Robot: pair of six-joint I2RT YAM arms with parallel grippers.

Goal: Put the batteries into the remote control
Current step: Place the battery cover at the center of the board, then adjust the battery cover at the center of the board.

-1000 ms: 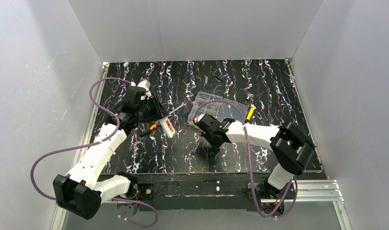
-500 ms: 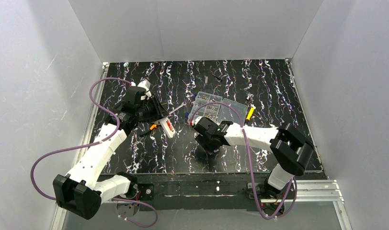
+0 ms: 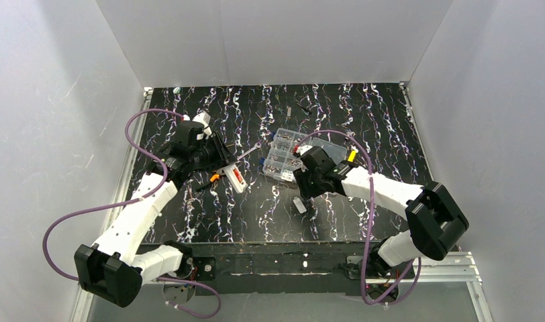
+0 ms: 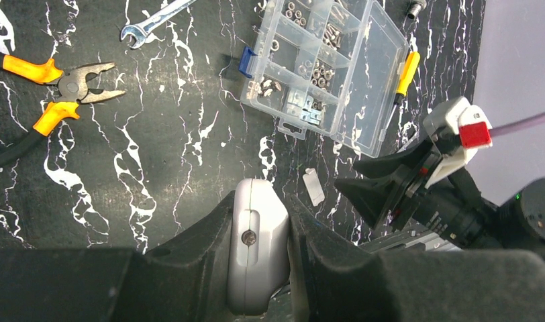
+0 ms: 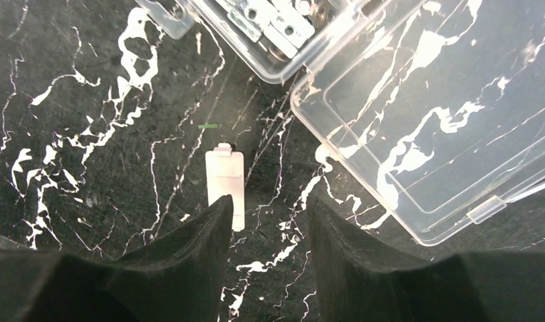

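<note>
Jaws of the left gripper [image 4: 258, 213] are pressed together on the remote control [image 4: 258, 261], pinching its white body by the sides. It is held up off the surface [image 5: 88, 168], at the left-centre of the top view, and this wrist view shows only a plain white face with a screw. Jaws of the right gripper [image 5: 270, 204] are spread with nothing between them, hanging low over the surface. The small white cover piece [image 5: 225, 176] lies flat right in front, its near end tucked under one fingertip; cannot tell if it is touched. Just beyond it is the clear box [image 5: 417, 121], lid flipped open, with small metal hardware in the compartments. Further out in the left wrist view are the orange-handled pliers [image 4: 62, 87], a wrench [image 4: 156, 17] and a yellow screwdriver [image 4: 407, 70] beside the box. Progress, as a judgement: early to middle. The cover is off the remote and lies loose, so the opening step looks done. No batteries can be made out anywhere in these views, and the recess is not readable here, so whether any cell is in cannot be told. Left to do: find and pick the batteries, seat them in the recess, put the cover back on.
</note>
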